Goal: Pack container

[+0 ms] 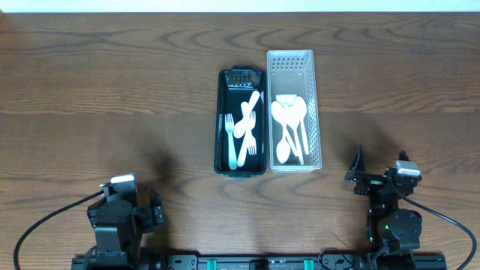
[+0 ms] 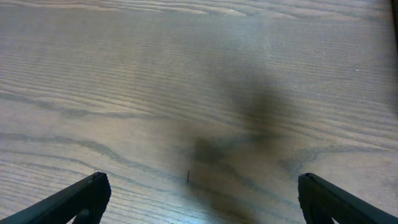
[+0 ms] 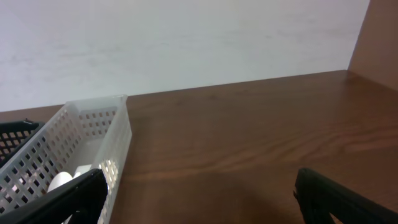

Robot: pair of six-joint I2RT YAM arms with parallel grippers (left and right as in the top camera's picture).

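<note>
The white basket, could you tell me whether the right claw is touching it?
Apart. The overhead view shows bare table between the right claw and the white basket.

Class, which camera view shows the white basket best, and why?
Overhead. It shows the white basket whole, from above, with the spoons lying inside. The right wrist view catches only one end of it, from the side. The left wrist view shows only table.

Wood-grain table (image 1: 112, 90), seemingly white wall (image 3: 186, 43)
</note>
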